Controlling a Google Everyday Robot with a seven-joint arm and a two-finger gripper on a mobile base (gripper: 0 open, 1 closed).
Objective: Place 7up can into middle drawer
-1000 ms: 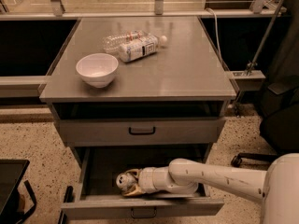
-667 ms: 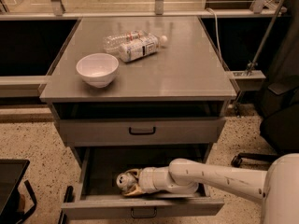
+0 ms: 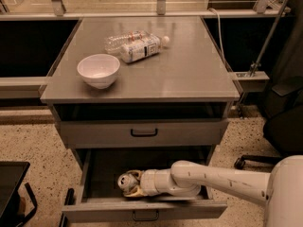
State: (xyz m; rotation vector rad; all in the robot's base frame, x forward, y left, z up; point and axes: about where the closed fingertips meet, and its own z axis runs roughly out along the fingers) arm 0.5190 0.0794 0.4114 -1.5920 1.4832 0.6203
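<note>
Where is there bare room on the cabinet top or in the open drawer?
The cabinet top is bare right of the bowl and in front of the bottles. In the drawer, only the left end is free; the can, the open gripper around it and its arm crowd the rest.

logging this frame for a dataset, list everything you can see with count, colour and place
can: 1, silver and green, inside the open middle drawer, between the open gripper fingers
middle drawer: 1, grey, pulled open, lowest in view
upper drawer: 1, grey, shut, black handle
cabinet: 1, grey, centre
bowl: 1, white, left on the cabinet top
bottles: 2, clear, lying side by side behind the bowl
chair: 1, black, right of the cabinet
arm: 1, white, reaching from the right into the middle drawer
gripper: 1, tan fingers, inside the middle drawer, open around the can
</note>
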